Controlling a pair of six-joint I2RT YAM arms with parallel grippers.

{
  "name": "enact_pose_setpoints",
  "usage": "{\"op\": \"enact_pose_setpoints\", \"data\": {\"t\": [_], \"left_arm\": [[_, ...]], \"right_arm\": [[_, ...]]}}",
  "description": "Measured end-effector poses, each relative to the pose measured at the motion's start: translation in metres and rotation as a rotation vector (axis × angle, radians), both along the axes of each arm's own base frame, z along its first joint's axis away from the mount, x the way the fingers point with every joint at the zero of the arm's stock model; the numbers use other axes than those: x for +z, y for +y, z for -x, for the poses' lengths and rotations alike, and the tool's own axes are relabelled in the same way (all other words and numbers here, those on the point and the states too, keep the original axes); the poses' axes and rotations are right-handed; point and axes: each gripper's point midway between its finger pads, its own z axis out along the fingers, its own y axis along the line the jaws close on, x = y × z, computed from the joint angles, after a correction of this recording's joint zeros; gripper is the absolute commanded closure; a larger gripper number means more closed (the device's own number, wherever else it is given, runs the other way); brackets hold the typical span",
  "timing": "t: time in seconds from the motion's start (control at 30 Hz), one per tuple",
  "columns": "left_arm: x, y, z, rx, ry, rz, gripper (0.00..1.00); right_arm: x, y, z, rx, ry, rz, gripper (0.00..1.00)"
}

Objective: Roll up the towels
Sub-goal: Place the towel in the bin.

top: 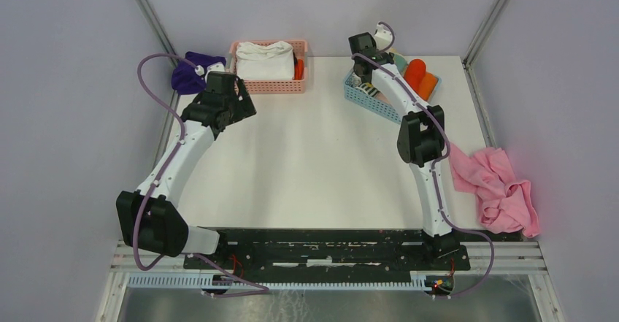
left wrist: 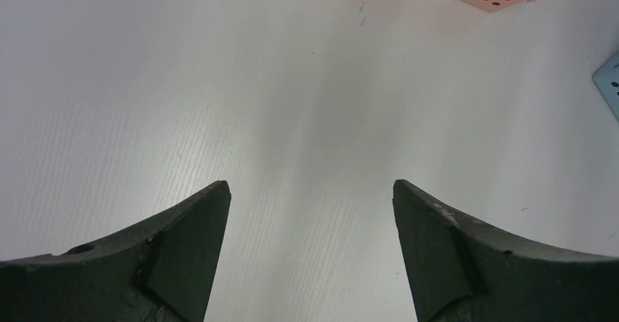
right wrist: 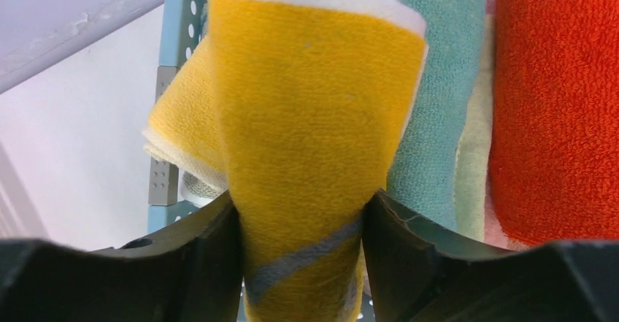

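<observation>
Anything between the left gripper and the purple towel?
Nothing visible does. The left gripper hangs open over the table, the purple towel bunched just beyond it at the far left corner; the pink basket stands off to the right.

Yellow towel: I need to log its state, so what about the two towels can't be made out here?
- yellow towel: lower end cut off by the right wrist view's bottom edge; in the top view the right arm mostly hides it.
- purple towel: top view only, small, partly behind the left arm; rolled or not, unclear.
</observation>
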Motion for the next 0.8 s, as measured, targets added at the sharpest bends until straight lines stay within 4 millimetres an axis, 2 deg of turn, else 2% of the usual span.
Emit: {"op": "enact_pose_setpoints", "data": {"t": [0.4,0.57,0.67,0.8], "left_arm": [[-0.003,-0.002,0.001,-0.008,0.005,0.007,0.11],[-0.003,-0.002,0.0,-0.01,0.004,0.009,0.11],[-0.004,-0.002,0.001,-0.01,0.006,0.009,0.11],[-0.006,-0.002,0.002,-0.011,0.012,0.007,0.11]], "right_arm": [[0.007,0.002,0.002,0.006,-0.022,-0.028,0.34],[0.023,0.0,0.008,0.003,-0.046,-0.042,0.56],[0.031,-0.001,0.006,-0.005,-0.072,-0.054,0.59],[0.032,-0.006,0.002,-0.021,-0.083,-0.064,0.62]]}}
